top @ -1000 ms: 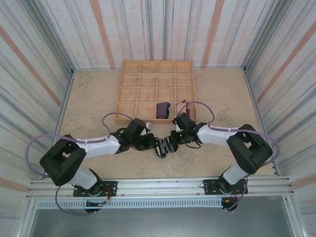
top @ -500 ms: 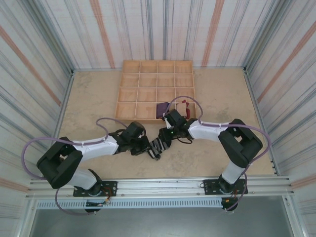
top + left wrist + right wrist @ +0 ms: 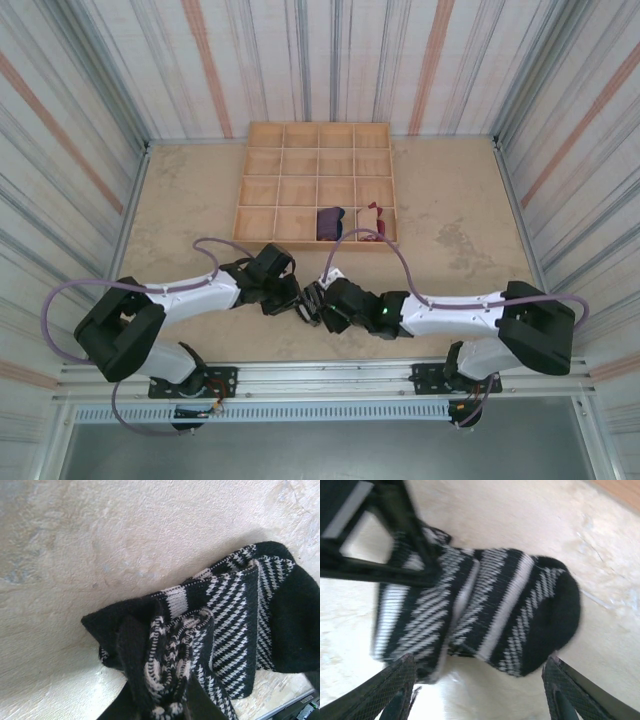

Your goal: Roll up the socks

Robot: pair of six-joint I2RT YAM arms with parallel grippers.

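A black-and-white striped sock (image 3: 235, 620) lies partly folded on the tan table, its black toe toward the right in both wrist views. My left gripper (image 3: 167, 695) is shut on the bunched cuff end of the sock (image 3: 311, 298). In the top view the left gripper (image 3: 290, 296) comes in from the left and the right gripper (image 3: 322, 304) from the right. The right gripper (image 3: 477, 680) stands open just short of the sock (image 3: 490, 615), one finger (image 3: 395, 690) on either side. A purple sock (image 3: 330, 222) and a tan and red sock (image 3: 375, 212) lie in the tray's front compartments.
The wooden compartment tray (image 3: 280, 243) sits at the back middle of the table, just beyond both grippers. Striped walls enclose the table on three sides. The left gripper's dark fingers (image 3: 395, 530) cross the upper left of the right wrist view.
The right gripper has opened and swung from the sock's far right side round to its near side. The left gripper keeps its hold on the sock, which shifted slightly left.
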